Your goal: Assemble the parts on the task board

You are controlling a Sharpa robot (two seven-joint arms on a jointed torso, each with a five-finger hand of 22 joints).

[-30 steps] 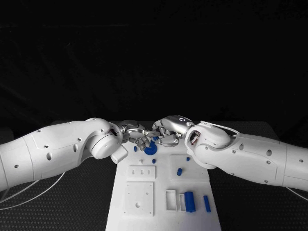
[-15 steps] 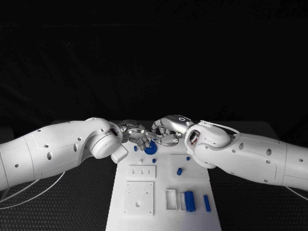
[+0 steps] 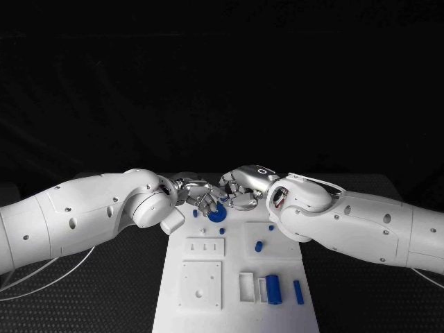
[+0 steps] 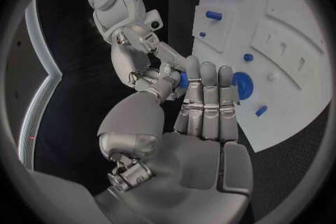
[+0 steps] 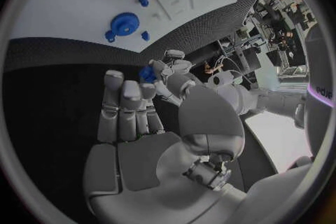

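We see the black counter [image 3: 102, 277] carrying the white board [image 3: 232, 277], which runs from the near edge up toward our two hands. Our left arm [image 3: 72, 218] and right arm [image 3: 367, 225] come in from either side and meet over the far end of the board.

Our left hand [image 3: 197, 194] and right hand [image 3: 240, 191] sit close together, fingertips almost touching. In the left wrist view our left hand [image 4: 189, 117] has its long fingers straight and side by side, thumb bent in toward them. A small blue part [image 4: 183, 79] shows at the fingertips, between them and the fingers of the right hand [image 4: 143, 61]. In the right wrist view the same blue part [image 5: 147, 74] lies between the tips of our right hand [image 5: 140, 123] and the left hand [image 5: 171, 75]. We cannot tell which hand actually grips it, or whether both do.

On the board, a blue gear [image 3: 217, 216] lies flat just below the hands, with small blue pegs [image 3: 222, 232] beside it. Further toward us stands a short blue cylinder [image 3: 259, 246] on a raised white block. Near the front edge a blue bar [image 3: 273, 290] sits beside a white open frame, and a thin blue rod [image 3: 298, 293] lies just beside it.
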